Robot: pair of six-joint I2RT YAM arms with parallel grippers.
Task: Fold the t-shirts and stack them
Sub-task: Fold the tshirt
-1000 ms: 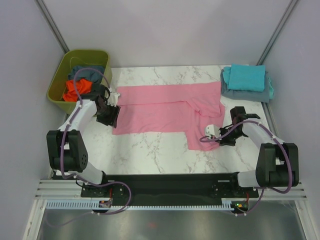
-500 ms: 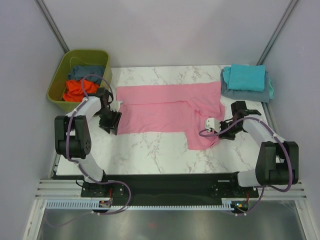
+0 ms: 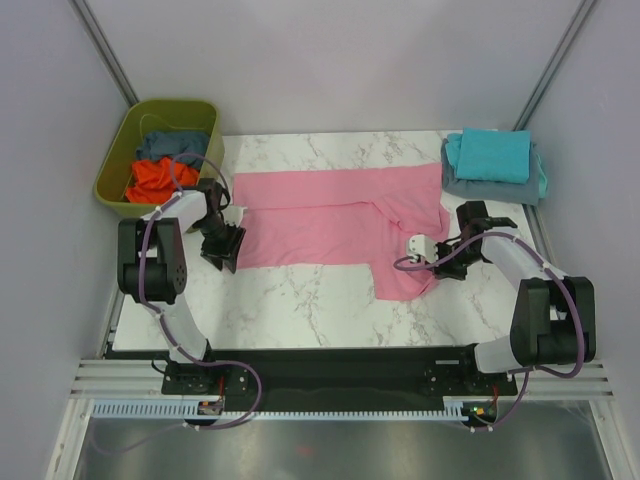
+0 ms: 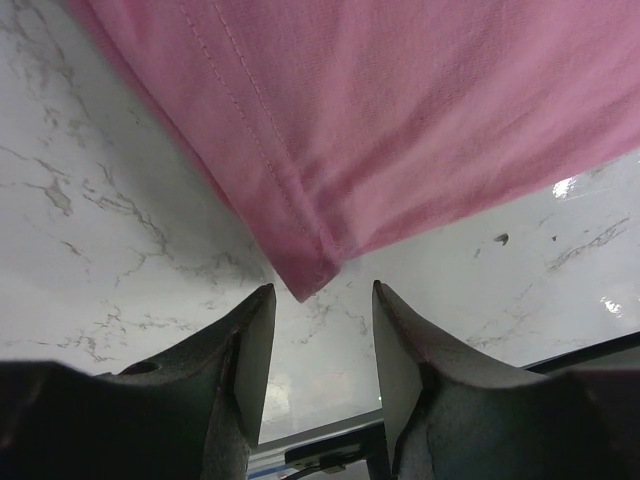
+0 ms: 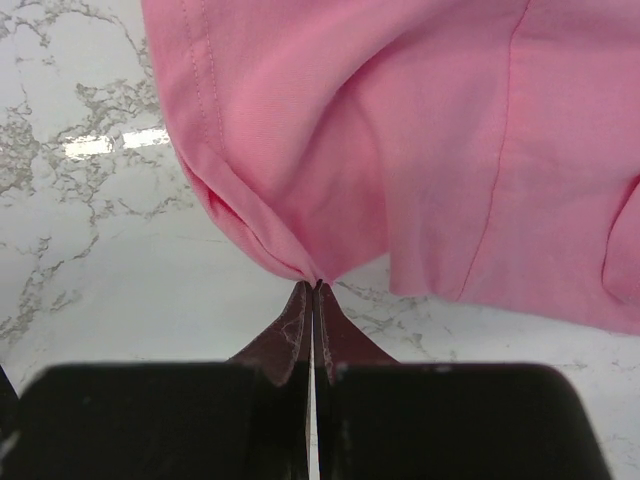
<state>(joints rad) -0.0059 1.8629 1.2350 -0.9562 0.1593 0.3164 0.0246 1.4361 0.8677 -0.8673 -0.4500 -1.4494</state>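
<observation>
Pink t-shirt (image 3: 330, 215) spread mid-table, folding barely begun; olive tub (image 3: 112, 190) at 10 o'clock holds orange t-shirt (image 3: 155, 180), unfolded; turquoise t-shirt (image 3: 490, 155) folded on slate blue t-shirt (image 3: 468, 187) at 2 o'clock, stack begun; left gripper (image 4: 320, 292) jaws apart at pink corner, 9 o'clock; right gripper (image 5: 314, 288) pinched together on pink edge, 4 o'clock.

Left gripper (image 4: 322, 292) jaws apart; right gripper (image 5: 315, 288) pinching pink t-shirt (image 5: 400, 150).

Top view: high behind the arms, looking down over the whole table (image 3: 300, 295).
Wrist views: close and low, each on an edge of the pink shirt (image 4: 420, 120), which the top view shares.
</observation>
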